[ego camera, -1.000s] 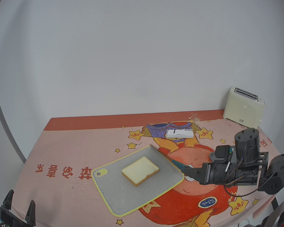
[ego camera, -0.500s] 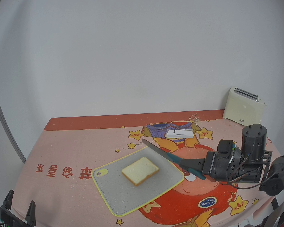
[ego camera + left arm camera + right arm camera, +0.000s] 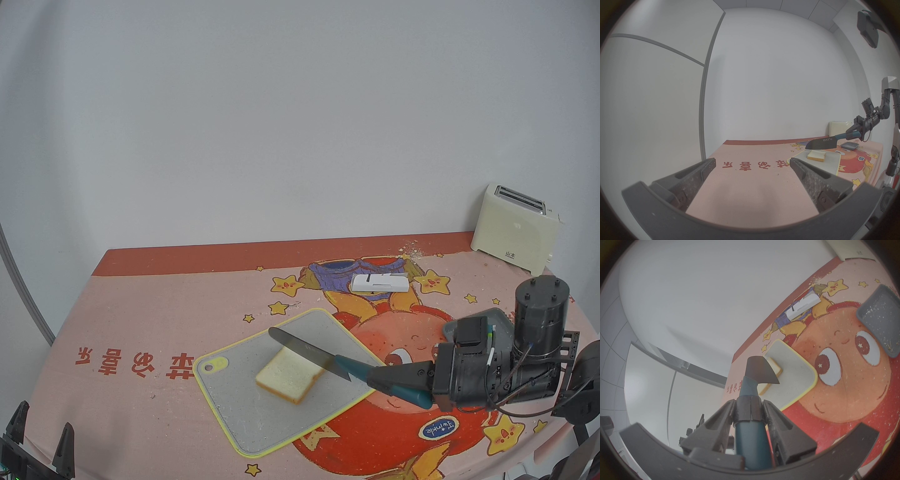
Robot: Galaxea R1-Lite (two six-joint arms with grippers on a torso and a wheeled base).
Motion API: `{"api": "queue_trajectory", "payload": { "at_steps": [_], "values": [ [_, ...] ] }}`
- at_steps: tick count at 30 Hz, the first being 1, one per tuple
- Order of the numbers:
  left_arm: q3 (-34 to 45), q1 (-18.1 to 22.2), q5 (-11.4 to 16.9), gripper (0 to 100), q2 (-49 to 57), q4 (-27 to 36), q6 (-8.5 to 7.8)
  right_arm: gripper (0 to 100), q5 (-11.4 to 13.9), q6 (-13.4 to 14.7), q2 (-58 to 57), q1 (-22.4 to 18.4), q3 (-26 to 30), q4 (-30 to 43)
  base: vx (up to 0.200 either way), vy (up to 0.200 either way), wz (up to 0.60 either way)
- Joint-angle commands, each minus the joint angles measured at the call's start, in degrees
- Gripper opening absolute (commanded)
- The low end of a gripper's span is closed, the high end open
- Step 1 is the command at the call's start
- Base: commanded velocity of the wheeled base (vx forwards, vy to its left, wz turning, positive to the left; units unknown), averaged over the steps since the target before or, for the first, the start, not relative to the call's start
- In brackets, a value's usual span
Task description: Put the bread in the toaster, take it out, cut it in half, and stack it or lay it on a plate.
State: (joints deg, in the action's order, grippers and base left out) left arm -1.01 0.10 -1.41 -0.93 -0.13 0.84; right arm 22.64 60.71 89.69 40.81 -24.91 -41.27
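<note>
A slice of bread [image 3: 284,378] lies flat on the grey, yellow-rimmed cutting board [image 3: 250,406]. My right gripper [image 3: 400,378] is shut on the teal handle of a knife [image 3: 306,351]. The blade slants across the bread's far side, just over its top; whether it touches I cannot tell. In the right wrist view the gripper [image 3: 749,410] clamps the handle, with the blade [image 3: 759,369] covering part of the bread [image 3: 776,367]. My left gripper [image 3: 752,165] stands open by the table's near left corner, far from the bread [image 3: 816,155]. The cream toaster [image 3: 515,234] stands at the back right.
A grey square plate [image 3: 879,319] lies to the right of the board, partly behind my right arm [image 3: 500,315]. A white flat box [image 3: 380,283] sits behind the board. The left third of the patterned tablecloth [image 3: 144,312] is bare.
My right arm has swung the knife left and toward me, from the board's far right edge to over the bread. The bread seems slightly shifted. The left gripper has not moved.
</note>
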Motion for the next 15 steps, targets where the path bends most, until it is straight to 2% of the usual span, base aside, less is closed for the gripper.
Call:
{"api": "queue_trajectory", "payload": {
  "at_steps": [1, 11, 12, 13, 14, 15],
  "values": [
    [1.01, -0.01, -0.17, 100, 0.4, -0.31, 0.39, 0, 2.41, 1.96, -4.78, 0.14, 0.21, -0.04, 0.0, 0.0, 0.0],
    [1.01, -0.01, -0.17, 100, 0.4, -2.06, 1.09, 0, 2.67, 1.87, -8.04, -0.74, 2.41, -0.04, 0.0, 0.0, 0.0],
    [0.84, -0.01, -0.26, 100, 0.93, -4.61, 1.8, 0, 2.67, 1.96, -7.86, -0.82, 2.41, -0.04, 0.0, 0.0, 0.0],
    [-0.66, -0.01, -0.34, 100, 0.93, -13.49, 3.55, 0, 2.67, 2.04, -7.77, -0.82, 2.41, -0.04, 0.0, 0.0, 0.0],
    [-2.68, 0.43, -0.7, 100, 0.66, -22.72, 4.08, 0, 2.67, 2.13, -7.68, -0.91, 2.49, -0.04, 0.0, 0.0, 0.0],
    [-3.82, 0.52, -0.96, 100, -2.15, -26.67, 4.17, 0, 2.67, 2.22, -7.68, -0.82, 2.49, -0.04, 0.0, 0.0, 0.0]
  ]
}}
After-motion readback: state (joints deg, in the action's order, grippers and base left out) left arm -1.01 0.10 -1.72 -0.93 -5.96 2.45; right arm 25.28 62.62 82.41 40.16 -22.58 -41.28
